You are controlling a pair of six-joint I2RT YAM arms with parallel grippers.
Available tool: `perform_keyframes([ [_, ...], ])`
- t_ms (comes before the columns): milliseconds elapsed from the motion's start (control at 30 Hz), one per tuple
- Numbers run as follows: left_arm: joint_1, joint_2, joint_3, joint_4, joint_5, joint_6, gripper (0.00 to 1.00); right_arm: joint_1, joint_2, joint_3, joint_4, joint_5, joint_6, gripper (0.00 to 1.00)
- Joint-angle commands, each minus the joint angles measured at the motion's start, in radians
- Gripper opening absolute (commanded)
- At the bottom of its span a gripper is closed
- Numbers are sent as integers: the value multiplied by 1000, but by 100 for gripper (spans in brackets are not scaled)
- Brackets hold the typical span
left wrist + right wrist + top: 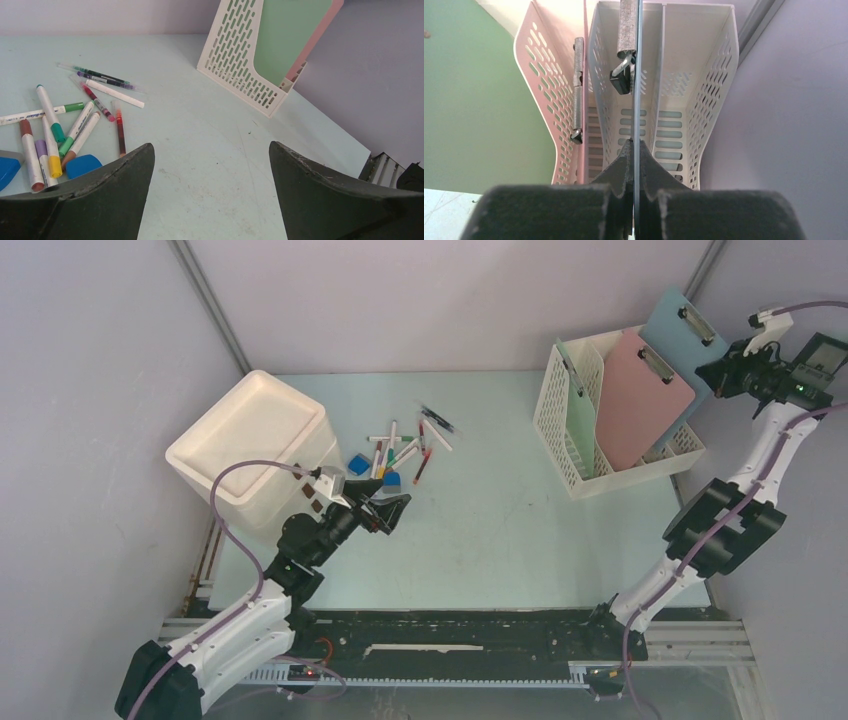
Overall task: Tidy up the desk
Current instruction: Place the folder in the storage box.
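The pale mint-green desk (500, 530) holds a scatter of markers and pens (405, 445) and two small blue blocks (358, 464). My left gripper (395, 508) is open and empty, high over the desk just in front of the scatter. In the left wrist view the markers (75, 130) lie left of my left gripper (211, 145). My right gripper (722, 375) is shut on the edge of a blue clipboard (680, 335), which stands in the second slot from the right in the white perforated file rack (575, 440). The right wrist view shows my right gripper (635, 145) pinching the clipboard's thin edge (639, 75).
A pink clipboard (640, 400) and a green clipboard (582, 430) stand in two of the rack's other slots. A white box-shaped bin (250, 440) sits at the back left, beside my left arm. Grey panels wall the desk, and a black rail (450, 635) runs along the front.
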Motion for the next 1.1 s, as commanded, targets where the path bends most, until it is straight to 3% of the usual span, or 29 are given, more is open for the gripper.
perform_keyframes([
  [0,5,-7,14,10,-5,30,91,1,15,-1,46,-13,-33,0],
  [233,5,8,23,10,0,29,91,15,21,-65,-14,-6,-118,0],
  [400,7,3,23,10,1,27,91,31,40,-77,-81,5,-166,9],
  [467,5,-1,20,8,1,26,91,33,46,-76,-97,7,-169,16],
  [600,6,-12,18,2,1,25,91,33,42,-76,-119,11,-171,46],
  [700,6,-18,17,-3,1,25,91,28,13,-77,-127,15,-166,60],
  [1067,6,-46,8,-3,8,20,91,-41,-147,-79,-94,-17,-71,84],
])
